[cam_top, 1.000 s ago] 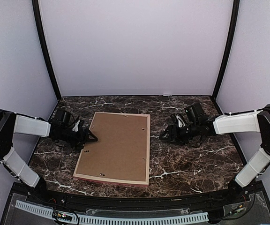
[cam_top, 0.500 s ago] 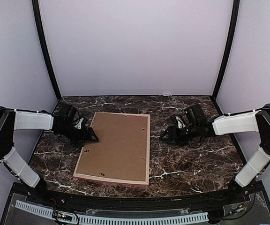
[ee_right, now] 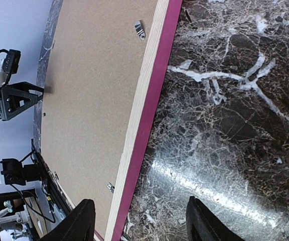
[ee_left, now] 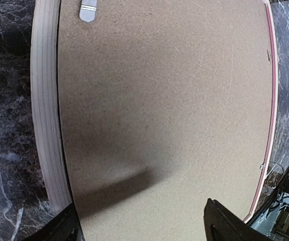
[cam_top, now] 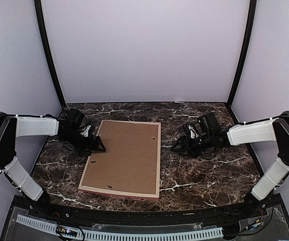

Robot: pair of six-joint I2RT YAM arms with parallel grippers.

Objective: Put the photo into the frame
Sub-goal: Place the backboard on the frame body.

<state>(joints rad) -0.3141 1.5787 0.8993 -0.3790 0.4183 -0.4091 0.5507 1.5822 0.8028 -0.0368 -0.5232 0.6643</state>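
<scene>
Locate the frame (cam_top: 119, 192) left of the centre of the worktop (cam_top: 204, 170). It lies flat and face down, with its long sides running away from the arm bases. The brown backing board (cam_top: 124, 155) sits inside the frame rails and fills the opening. A small metal clip (ee_left: 88, 10) rests on the board close to the frame's left rail.

Locate the left tool (cam_top: 100, 146) at the frame's left rail, toward the far corner. Its jaws stand wide apart and hold nothing. In the left wrist view, one of its fingers (ee_left: 61, 228) lies over the left rail and the other lies over the board. You cannot tell from these views whether the fingertips touch the rail or sit just above it.

Locate the right tool (cam_top: 175, 148) to the right of the frame, near its right rail but apart from it. Its jaws are partly open and hold nothing. In the right wrist view, one finger appears over the board and the other over bare worktop, with the frame's pink outer edge between them.
</scene>
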